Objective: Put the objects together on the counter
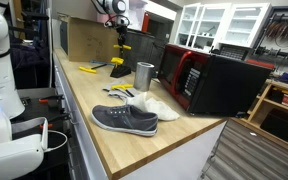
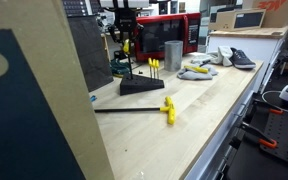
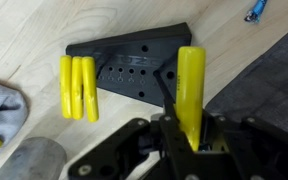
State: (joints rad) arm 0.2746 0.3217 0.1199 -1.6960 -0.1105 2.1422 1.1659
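Observation:
My gripper [image 3: 189,135] is shut on a yellow-handled tool [image 3: 191,88] and holds it with its tip in a black tool holder [image 3: 134,62]. Three more yellow handles [image 3: 79,86] stand in that holder. In both exterior views the gripper [image 1: 121,45] [image 2: 127,42] hangs over the holder [image 1: 119,70] [image 2: 141,86] on the counter [image 1: 134,150] [image 2: 209,120]. A steel cup [image 1: 145,74] [image 2: 172,55], a white cloth [image 1: 156,106] [image 2: 197,71] and a grey sneaker [image 1: 124,119] [image 2: 241,58] lie close together. Another yellow-and-black tool [image 2: 168,109] [image 1: 88,69] lies alone on the counter.
A black-and-red microwave [image 1: 214,80] stands at the counter's back, behind the cup. A brown cardboard box [image 1: 89,38] sits at the far end of the counter. A large panel [image 2: 29,100] blocks part of an exterior view.

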